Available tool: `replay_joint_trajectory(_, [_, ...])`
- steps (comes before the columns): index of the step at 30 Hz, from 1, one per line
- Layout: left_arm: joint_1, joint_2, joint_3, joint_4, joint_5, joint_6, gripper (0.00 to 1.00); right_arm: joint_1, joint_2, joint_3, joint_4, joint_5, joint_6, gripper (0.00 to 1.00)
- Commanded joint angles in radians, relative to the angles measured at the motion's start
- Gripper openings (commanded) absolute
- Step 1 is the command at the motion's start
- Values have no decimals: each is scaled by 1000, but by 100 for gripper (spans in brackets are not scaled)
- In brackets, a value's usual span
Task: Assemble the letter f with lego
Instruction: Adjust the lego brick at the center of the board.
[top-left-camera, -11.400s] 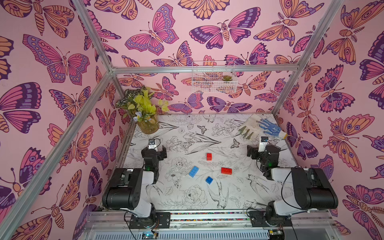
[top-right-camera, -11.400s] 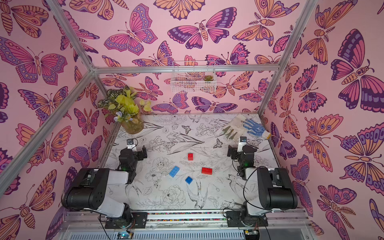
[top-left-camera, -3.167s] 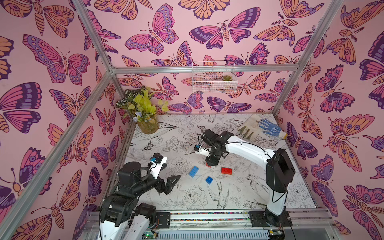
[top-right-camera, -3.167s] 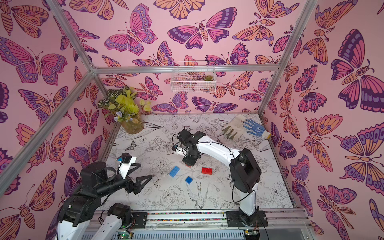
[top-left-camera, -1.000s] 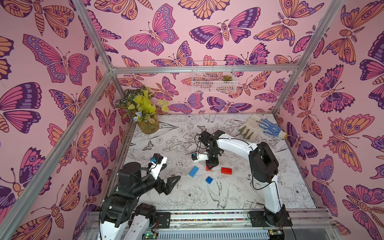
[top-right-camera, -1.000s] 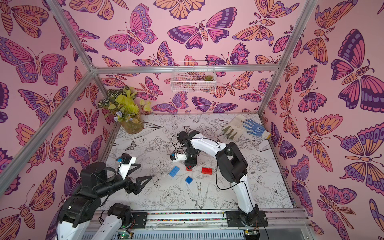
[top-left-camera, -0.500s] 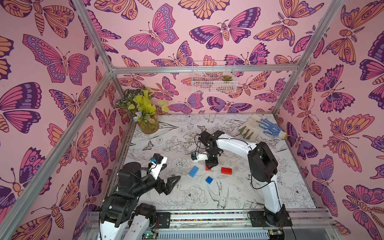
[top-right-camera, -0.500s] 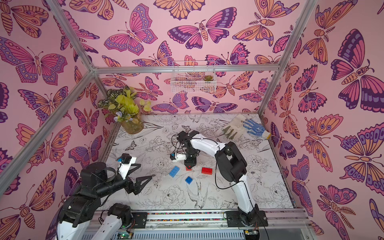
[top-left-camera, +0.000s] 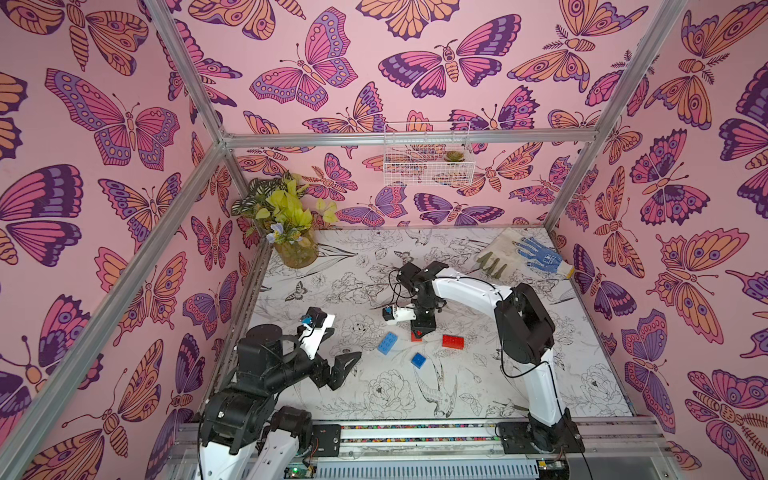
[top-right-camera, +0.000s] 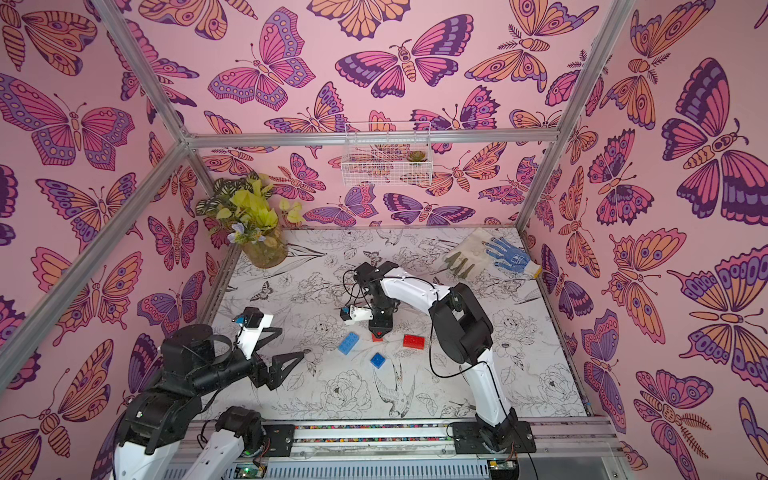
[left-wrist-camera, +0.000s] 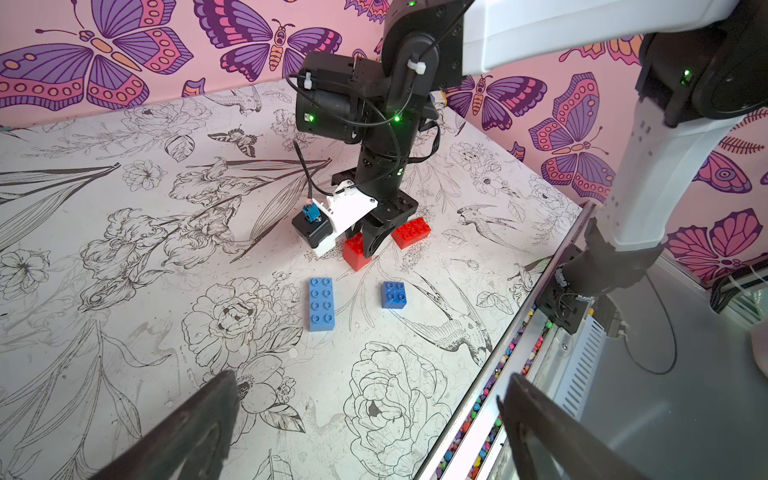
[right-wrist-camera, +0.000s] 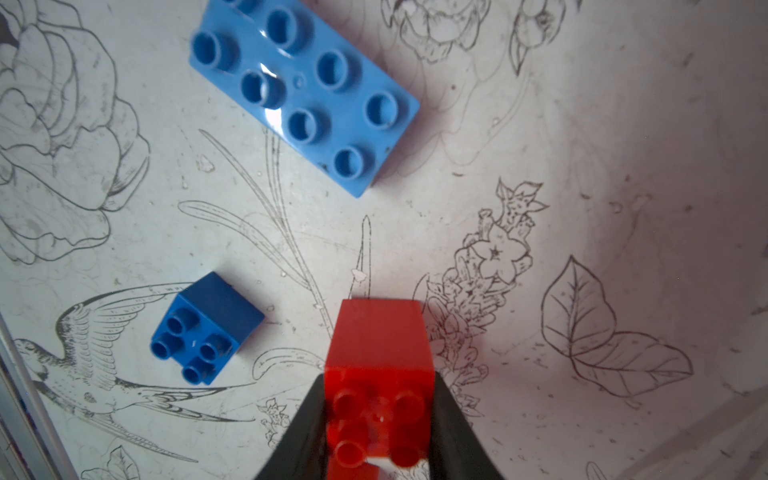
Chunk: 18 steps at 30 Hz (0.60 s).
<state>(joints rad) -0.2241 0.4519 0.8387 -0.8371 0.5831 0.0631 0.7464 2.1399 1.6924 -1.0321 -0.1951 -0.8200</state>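
Right gripper (right-wrist-camera: 378, 378) clamped the short red brick (right-wrist-camera: 380, 332), near the long blue brick (left-wrist-camera: 321, 304). Short blue brick (left-wrist-camera: 393, 295) and long red brick (left-wrist-camera: 411, 232) lay separate near the long blue brick. Left gripper (left-wrist-camera: 369, 376) stood wide open, empty, well apart from it.

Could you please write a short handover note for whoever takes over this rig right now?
Right gripper: shut on the short red brick, fingers on its two sides, low over the table. I cannot tell whether the brick touches it.
Left gripper: open, empty, hovering on the robot's left near its base, apart from the bricks.
Bricks: long blue brick, short blue brick and long red brick lie loose, studs up, around the held one, none touching.
Done: one brick grasped, nothing joined.
Left: press all four together into the letter f.
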Motion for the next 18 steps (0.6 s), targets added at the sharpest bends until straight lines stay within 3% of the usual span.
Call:
replay_joint_trajectory(1, [-8,-1,-12,18,9,0,100,-7,21,-2,-8,21,-13,39])
replay_joint_trajectory(18, [-11,-2,-12,18,8,0,100,-7,-24,2,-24,16,4,48])
